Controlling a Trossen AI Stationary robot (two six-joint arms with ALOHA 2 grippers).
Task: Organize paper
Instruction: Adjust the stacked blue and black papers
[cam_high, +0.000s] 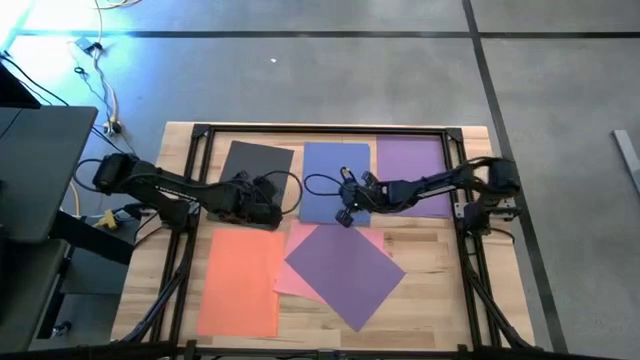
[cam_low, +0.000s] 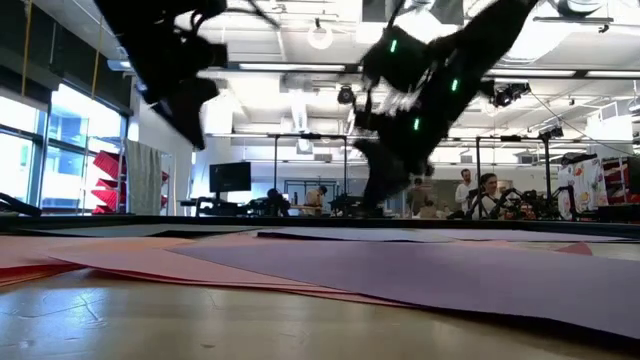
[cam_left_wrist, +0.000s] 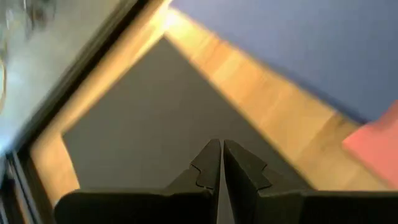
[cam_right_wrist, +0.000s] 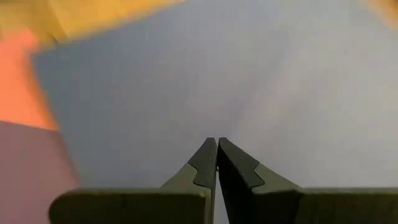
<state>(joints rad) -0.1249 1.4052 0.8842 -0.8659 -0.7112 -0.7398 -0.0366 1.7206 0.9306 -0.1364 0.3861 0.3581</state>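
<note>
The right gripper (cam_high: 343, 214), fingers together, hovers over the flat blue paper sheet (cam_high: 325, 165), beside the tilted purple sheet (cam_high: 346, 271) (left gripper (cam_high: 268, 212) likewise closed).

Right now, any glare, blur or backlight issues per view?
High view: sharp overall, with cyan glare at the top-left corner over the floor. Low view: ceiling lamps backlight the arms into silhouettes; the near table is soft. Left wrist view: streaky blur on the dark grey sheet, left gripper crisp. Right wrist view: blue sheet smeared and washed out, right gripper crisp.
</note>
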